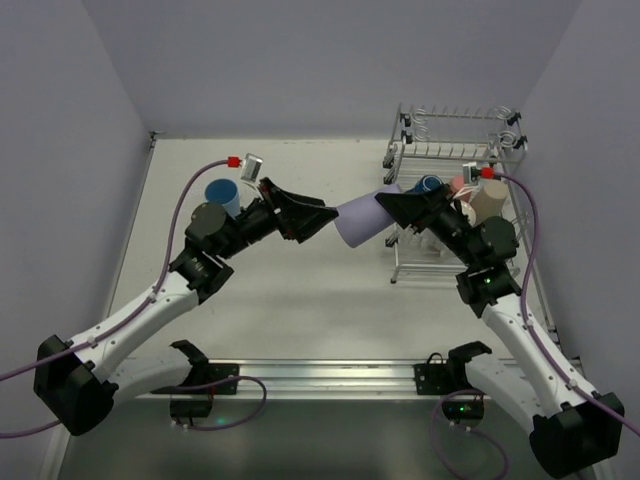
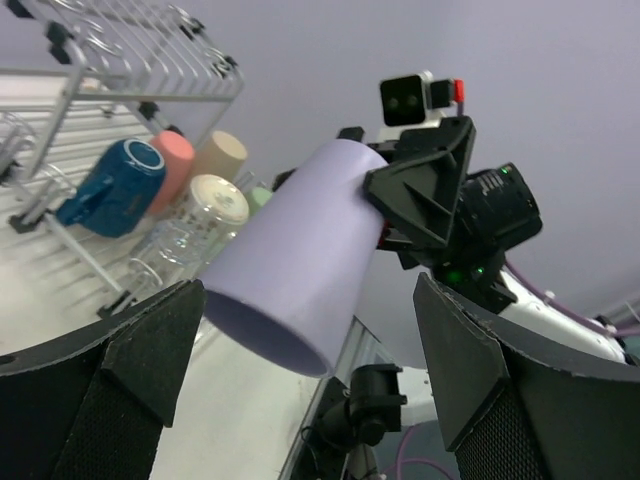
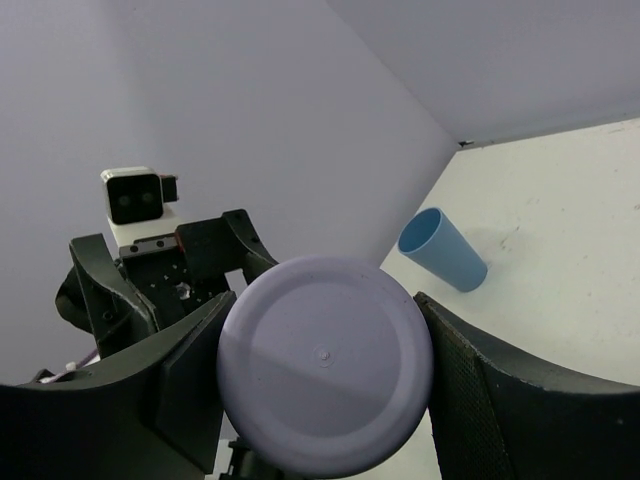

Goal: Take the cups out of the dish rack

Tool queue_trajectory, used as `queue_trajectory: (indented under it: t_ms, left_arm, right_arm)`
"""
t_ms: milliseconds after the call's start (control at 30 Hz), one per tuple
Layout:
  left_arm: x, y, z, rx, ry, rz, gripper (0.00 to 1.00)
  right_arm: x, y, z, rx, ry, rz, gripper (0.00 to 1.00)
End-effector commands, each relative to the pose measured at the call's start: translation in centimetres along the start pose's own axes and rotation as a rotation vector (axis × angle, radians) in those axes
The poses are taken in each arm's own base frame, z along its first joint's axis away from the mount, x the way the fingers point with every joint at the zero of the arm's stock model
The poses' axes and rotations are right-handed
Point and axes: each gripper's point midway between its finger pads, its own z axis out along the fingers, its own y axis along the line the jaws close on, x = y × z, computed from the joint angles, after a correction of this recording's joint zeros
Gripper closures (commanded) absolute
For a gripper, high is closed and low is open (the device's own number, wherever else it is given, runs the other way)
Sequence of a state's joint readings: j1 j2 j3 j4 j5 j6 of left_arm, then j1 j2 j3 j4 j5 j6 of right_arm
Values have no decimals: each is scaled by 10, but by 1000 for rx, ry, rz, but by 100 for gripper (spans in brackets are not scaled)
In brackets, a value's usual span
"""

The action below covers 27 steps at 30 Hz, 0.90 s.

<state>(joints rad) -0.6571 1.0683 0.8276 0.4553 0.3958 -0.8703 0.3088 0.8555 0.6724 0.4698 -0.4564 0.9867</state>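
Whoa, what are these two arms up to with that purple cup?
They're emptying cups from the dish rack. The right gripper is clamped on the base end of a lavender tumbler, holding it sideways in mid-air. The left gripper is open at the tumbler's mouth, not gripping; it looks like a handover. A light-blue tumbler is out on the table; a dark-blue mug, pink cup, beige cup and clear glass are in the rack.

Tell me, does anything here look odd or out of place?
Only the lavender cup: it hangs sideways in mid-air, its base gripped by the right gripper, mouth toward the open left gripper. Nothing looks spilled or broken.
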Motion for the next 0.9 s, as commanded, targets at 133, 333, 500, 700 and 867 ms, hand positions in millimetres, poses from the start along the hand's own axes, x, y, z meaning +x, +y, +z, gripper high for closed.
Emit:
queue_trajectory:
  t_ms: [133, 333, 500, 700, 867]
  left_arm:
    - [-3, 0, -9, -58, -4, -8, 7]
    - [14, -19, -4, 73, 68, -79, 10]
    - [17, -26, 1, 105, 88, -92, 12]
    - [14, -35, 8, 167, 74, -96, 25]
    - [2, -32, 8, 142, 2, -69, 54]
  right_arm:
    - [-23, 20, 0, -46, -94, -25, 67]
    - [-19, 27, 14, -86, -67, 7, 67]
    - [-14, 28, 20, -95, -67, 22, 67]
    - [4, 18, 29, -96, -37, 60, 66]
    - [16, 11, 32, -105, -40, 93, 66]
